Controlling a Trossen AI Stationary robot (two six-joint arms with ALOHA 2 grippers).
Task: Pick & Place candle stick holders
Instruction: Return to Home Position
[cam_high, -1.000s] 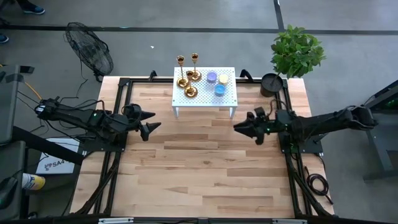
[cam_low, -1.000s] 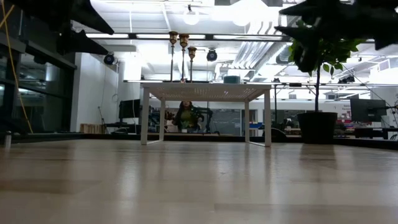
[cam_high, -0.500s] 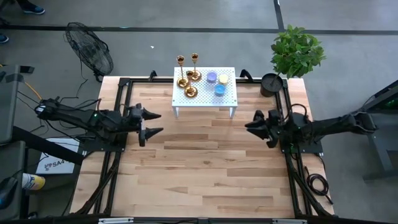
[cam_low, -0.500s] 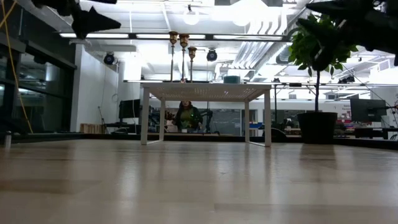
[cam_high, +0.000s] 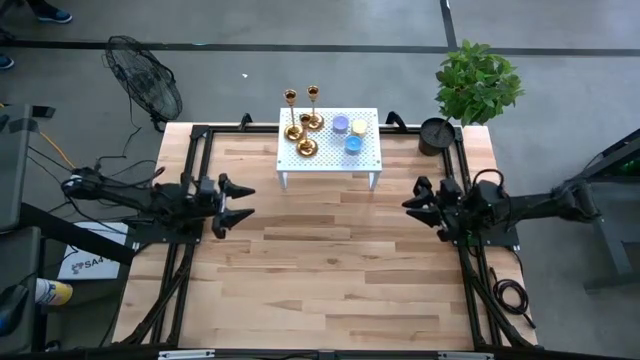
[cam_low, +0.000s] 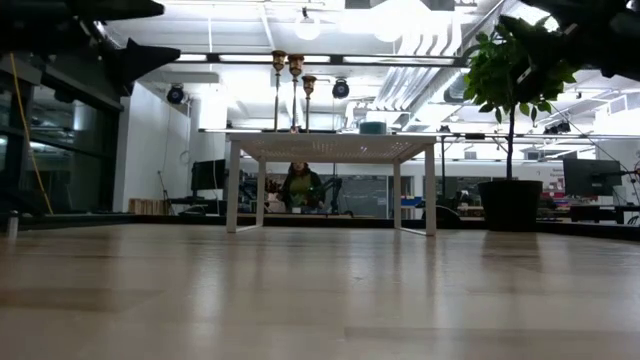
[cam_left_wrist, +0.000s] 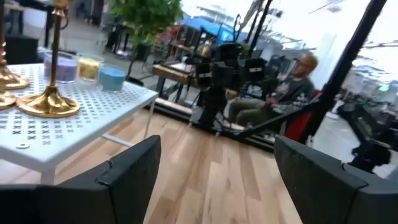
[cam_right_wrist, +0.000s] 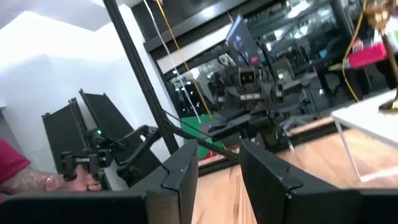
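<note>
Three gold candle stick holders (cam_high: 303, 128) stand on their round bases at the left end of a small white perforated table (cam_high: 366, 156) by the far edge. They also show in the low view (cam_low: 291, 90), and one shows in the left wrist view (cam_left_wrist: 47, 102). My left gripper (cam_high: 248, 201) hovers open near the table's left side, pointing right, short of the white table (cam_left_wrist: 81, 118). My right gripper (cam_high: 407, 204) hovers near the right side, pointing left. A narrow gap separates its fingers (cam_right_wrist: 219, 152), and nothing is between them.
Purple, yellow and blue candles (cam_high: 350, 133) sit on the white table's right half. A potted plant (cam_high: 478, 80) stands at the far right corner, and a fan (cam_high: 145, 80) stands off the far left. Black frame rails (cam_high: 190, 170) run along both sides. Bare wood (cam_high: 320, 270) fills the middle and near part.
My right gripper has drawn back toward the table's right edge and rolled somewhat. My left gripper has tipped up toward level, turned at the wrist and risen a little, staying near the left side. Neither finger gap has changed.
</note>
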